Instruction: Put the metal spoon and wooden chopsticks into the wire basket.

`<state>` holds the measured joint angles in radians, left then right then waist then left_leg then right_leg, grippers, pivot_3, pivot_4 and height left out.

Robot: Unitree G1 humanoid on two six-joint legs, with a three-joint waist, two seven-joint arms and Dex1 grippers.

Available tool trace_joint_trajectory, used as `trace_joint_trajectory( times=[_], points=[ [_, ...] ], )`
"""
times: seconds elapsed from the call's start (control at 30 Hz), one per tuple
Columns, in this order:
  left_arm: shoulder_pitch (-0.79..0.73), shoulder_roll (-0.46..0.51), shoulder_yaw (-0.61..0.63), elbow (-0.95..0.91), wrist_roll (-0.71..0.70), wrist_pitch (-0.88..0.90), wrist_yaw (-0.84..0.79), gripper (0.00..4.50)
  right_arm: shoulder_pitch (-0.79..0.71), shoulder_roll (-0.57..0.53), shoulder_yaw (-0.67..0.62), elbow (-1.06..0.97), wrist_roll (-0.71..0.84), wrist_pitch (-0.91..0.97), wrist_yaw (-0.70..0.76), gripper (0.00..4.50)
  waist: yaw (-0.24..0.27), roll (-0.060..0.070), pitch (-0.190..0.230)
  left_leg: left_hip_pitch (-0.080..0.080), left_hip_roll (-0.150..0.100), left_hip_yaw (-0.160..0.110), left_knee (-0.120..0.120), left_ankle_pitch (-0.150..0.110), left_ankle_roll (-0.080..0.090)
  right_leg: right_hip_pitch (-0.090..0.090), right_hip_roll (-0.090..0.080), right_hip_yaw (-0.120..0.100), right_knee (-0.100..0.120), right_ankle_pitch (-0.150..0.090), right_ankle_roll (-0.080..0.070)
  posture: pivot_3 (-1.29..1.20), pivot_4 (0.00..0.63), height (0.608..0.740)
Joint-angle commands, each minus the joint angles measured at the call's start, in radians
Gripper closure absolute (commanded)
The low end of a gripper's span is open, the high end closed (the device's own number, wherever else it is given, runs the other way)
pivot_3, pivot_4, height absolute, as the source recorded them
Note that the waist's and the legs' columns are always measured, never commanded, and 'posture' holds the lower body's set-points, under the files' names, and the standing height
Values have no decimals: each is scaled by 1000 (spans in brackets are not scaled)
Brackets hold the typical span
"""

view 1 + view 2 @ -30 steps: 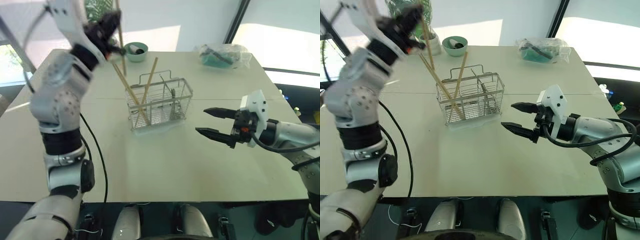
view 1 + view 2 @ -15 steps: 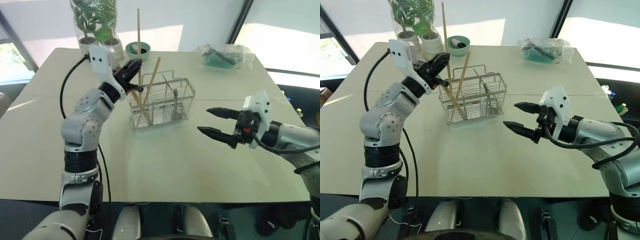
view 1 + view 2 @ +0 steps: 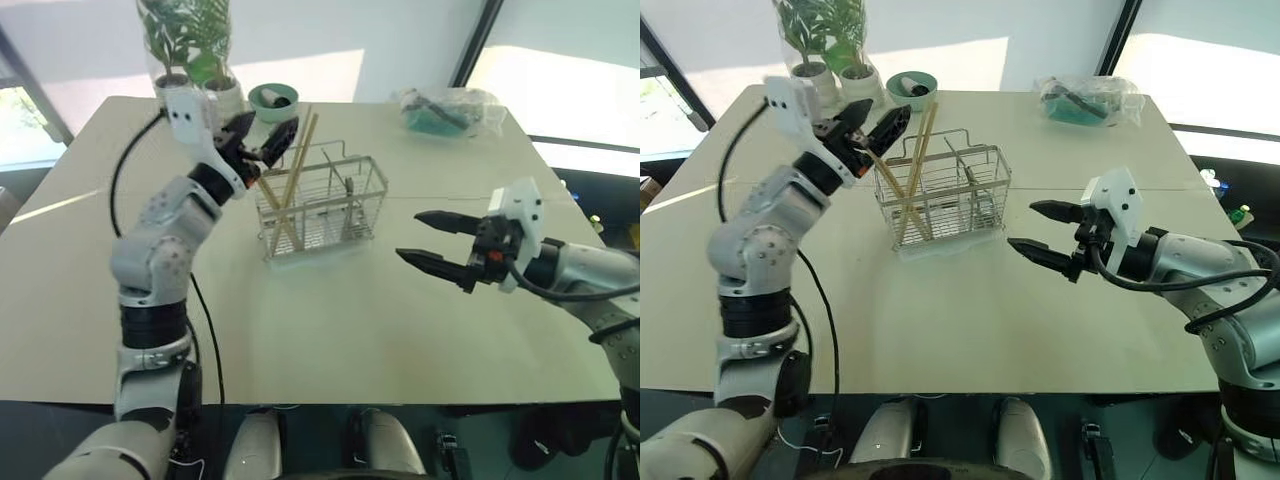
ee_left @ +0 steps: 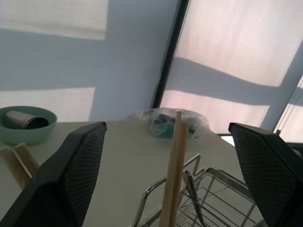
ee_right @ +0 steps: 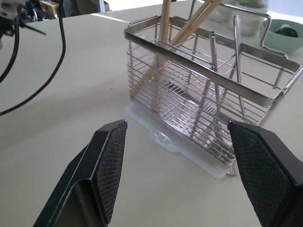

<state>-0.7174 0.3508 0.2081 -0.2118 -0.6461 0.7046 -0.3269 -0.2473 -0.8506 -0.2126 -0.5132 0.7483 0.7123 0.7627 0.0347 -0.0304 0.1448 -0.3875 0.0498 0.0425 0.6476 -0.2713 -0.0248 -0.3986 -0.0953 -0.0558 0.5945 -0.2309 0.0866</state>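
Wooden chopsticks (image 3: 291,170) lean in the wire basket (image 3: 322,205) at frame centre, metal spoon (image 3: 349,205) upright inside; left gripper (image 3: 268,138) spread apart above them, right gripper (image 3: 432,244) agape, empty, lower right

Bright indoor test room, more lab or office than kitchen. Large plain cream tabletop (image 3: 330,330), bare of cooking gear. Tall windows with dark frames (image 4: 165,56) and pale roller blinds (image 4: 236,42) beyond the left gripper (image 3: 262,140). Potted green plants in clear wrap (image 3: 190,45) at the table's far edge, behind that gripper. Loose black cable (image 5: 42,71) trails over the tabletop. Crumpled clear plastic bag (image 3: 445,108) lies far beyond the right gripper (image 3: 432,243).
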Motion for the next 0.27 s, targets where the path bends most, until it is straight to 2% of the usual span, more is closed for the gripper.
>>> trace_joint_trajectory(
  times=[0.03,0.17,0.27],
  points=[
    [-8,228,53,-52,-95,101,-213,37,-36,-35,-41,51,-25,-36,34,977,-7,1,1,0,0,0,0,0,0,0,0,0,0,0,0,0,150,717],
    [91,494,41,-39,-76,70,-476,37,-59,-53,-36,113,-58,-68,70,977,-22,2,1,0,0,0,-2,0,0,-1,0,0,0,-1,-1,0,150,717],
    [169,601,41,-36,-61,51,-577,37,-78,-50,-25,142,-76,-83,85,977,-22,2,1,0,0,1,-2,0,0,-2,-1,0,0,-1,-1,0,150,717]
  ],
)
